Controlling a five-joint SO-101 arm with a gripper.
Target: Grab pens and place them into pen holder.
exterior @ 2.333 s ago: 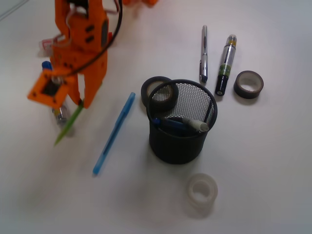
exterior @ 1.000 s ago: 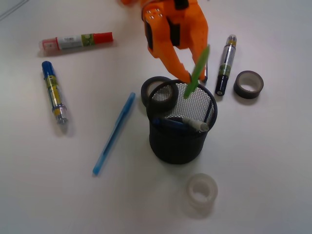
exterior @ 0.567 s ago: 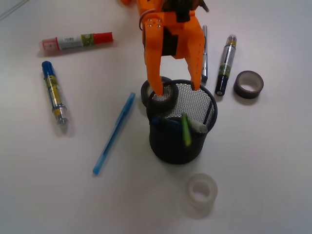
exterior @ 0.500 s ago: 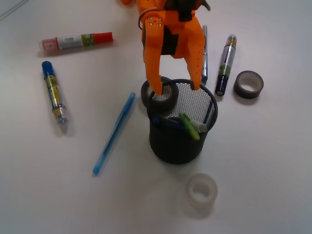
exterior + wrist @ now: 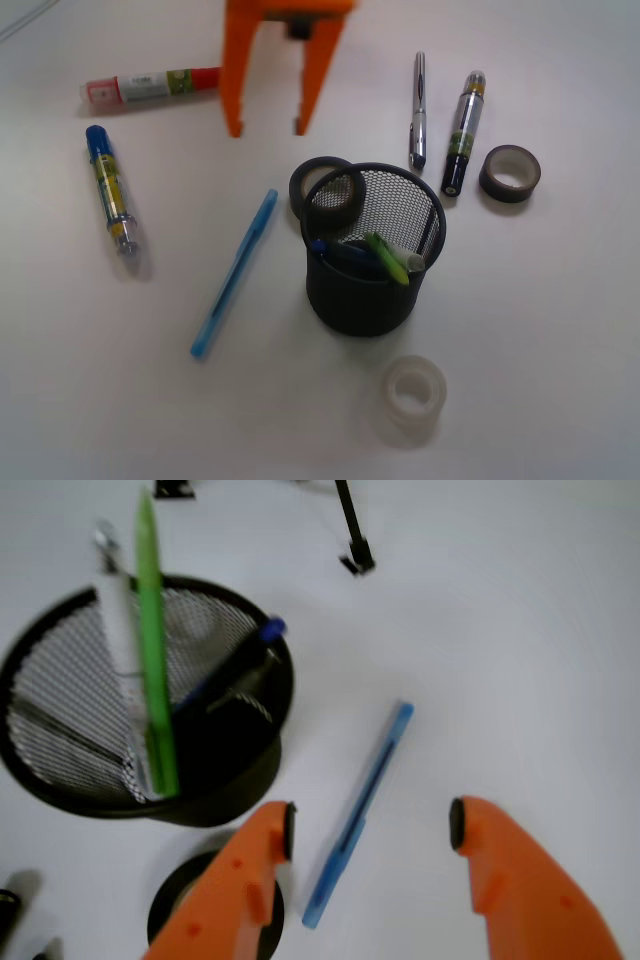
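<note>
The bright orange plastic gripper [image 5: 267, 128] shows two long, flat, tapering prongs joined under a blocky orange body, with a small dark rectangular recess set in that body near the bench's far edge. It's blurred, so no screws or markings read. From the wrist view, the fingers [image 5: 520, 885] look thick and rounded, matte orange with a faintly layered surface, and each carries a small dark round pad on its inner face.

Four pens [image 5: 372, 258] apparently inside holder [image 5: 372, 300]; loose pen [image 5: 234, 274] left.
</note>
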